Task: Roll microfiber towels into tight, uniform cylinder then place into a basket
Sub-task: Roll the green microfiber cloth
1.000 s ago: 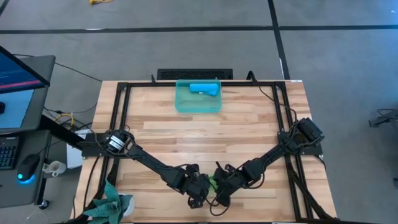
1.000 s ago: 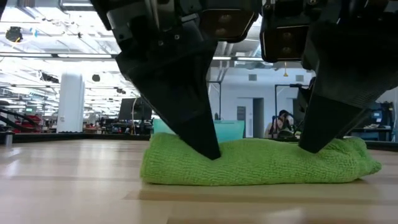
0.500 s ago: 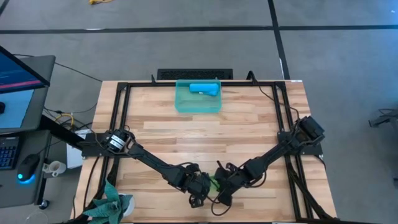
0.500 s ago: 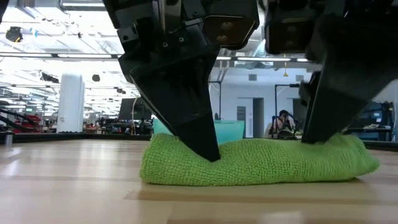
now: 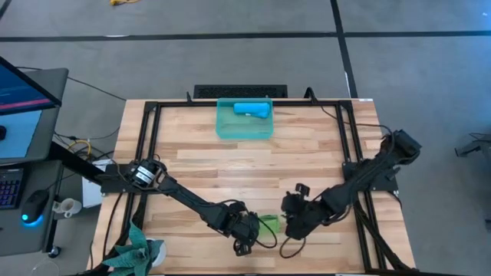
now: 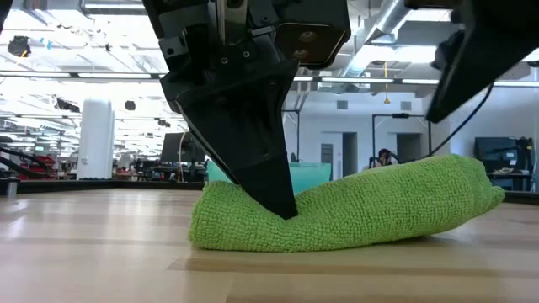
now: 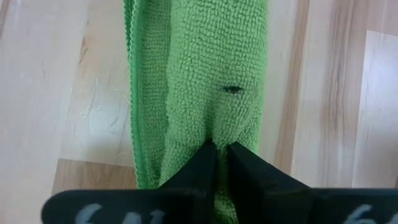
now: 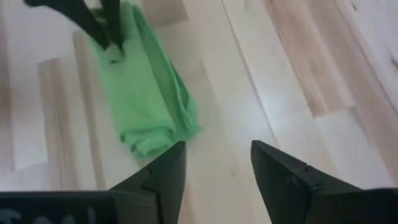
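The lime green towel point(image 5: 269, 223), rolled into a thick cylinder, lies near the table's front edge. My left gripper point(image 5: 252, 228) is shut on its left end. The towel's right end point(image 6: 472, 181) is tilted up. My right gripper point(image 8: 217, 162) hangs open above and to the right of that end, with nothing between its fingers. The sky-blue towel point(image 5: 252, 110) lies rolled in the teal basket point(image 5: 222, 126) at the table's far edge. My left gripper pinches a ridge of cloth on the roll's upper side point(image 7: 219, 134), near its left end, between its two shut fingers. The fingers come from above, slanting down. The roll's left part point(image 6: 227, 231) rests on the table, and the rest slopes up toward the right.
Bare wooden tabletop point(image 5: 253, 165) stretches between the basket and the green towel. Black frame rails point(image 5: 149, 146) run along the table's sides. A green plant point(image 5: 138, 249) stands at the near left corner, and a monitor point(image 5: 23, 84) stands off the table to the left.
My right gripper has come up off the green towel's right end and moved away toward the table's right edge, turning as it went. The towel's right end now stands higher than before. Its left end has stayed put under my left gripper.
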Controlling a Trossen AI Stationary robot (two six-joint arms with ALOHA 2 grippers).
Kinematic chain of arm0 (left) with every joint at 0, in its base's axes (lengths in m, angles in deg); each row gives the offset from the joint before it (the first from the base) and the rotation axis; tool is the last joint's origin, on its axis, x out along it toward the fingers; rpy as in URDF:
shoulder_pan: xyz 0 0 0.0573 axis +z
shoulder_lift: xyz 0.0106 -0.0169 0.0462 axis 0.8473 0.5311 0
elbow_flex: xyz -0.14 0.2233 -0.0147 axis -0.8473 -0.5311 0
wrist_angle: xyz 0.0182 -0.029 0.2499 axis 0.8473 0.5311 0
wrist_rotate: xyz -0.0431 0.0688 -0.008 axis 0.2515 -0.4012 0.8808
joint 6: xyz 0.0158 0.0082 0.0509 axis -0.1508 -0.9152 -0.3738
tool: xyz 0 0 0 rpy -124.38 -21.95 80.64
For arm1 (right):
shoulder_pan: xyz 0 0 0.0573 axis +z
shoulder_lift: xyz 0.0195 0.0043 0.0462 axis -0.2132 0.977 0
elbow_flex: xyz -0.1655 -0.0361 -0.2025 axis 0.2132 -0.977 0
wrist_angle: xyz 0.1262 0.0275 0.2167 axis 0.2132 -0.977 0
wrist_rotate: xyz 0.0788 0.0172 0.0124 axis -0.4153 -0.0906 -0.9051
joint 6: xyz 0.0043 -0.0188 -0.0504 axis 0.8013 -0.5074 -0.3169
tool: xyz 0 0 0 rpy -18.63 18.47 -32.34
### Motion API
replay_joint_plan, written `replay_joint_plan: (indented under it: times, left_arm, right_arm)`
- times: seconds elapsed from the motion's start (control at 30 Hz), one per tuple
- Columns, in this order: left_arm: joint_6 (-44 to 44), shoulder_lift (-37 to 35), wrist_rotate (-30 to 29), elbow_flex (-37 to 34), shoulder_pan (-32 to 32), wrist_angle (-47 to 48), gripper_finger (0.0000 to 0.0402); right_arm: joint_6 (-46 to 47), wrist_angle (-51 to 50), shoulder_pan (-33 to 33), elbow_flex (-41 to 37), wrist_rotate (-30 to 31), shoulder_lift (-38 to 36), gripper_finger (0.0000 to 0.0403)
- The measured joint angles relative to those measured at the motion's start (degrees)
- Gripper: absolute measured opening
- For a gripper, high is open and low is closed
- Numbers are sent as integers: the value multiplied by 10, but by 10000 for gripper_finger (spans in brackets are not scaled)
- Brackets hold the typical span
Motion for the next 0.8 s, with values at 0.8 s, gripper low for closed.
replay_joint_plan:
  times: [0.8]
  left_arm:
    - [-2, 1, 0, -1, 1, -9, 101]
  right_arm:
    - [-110, 385, -39, -203, -47, -63, 219]
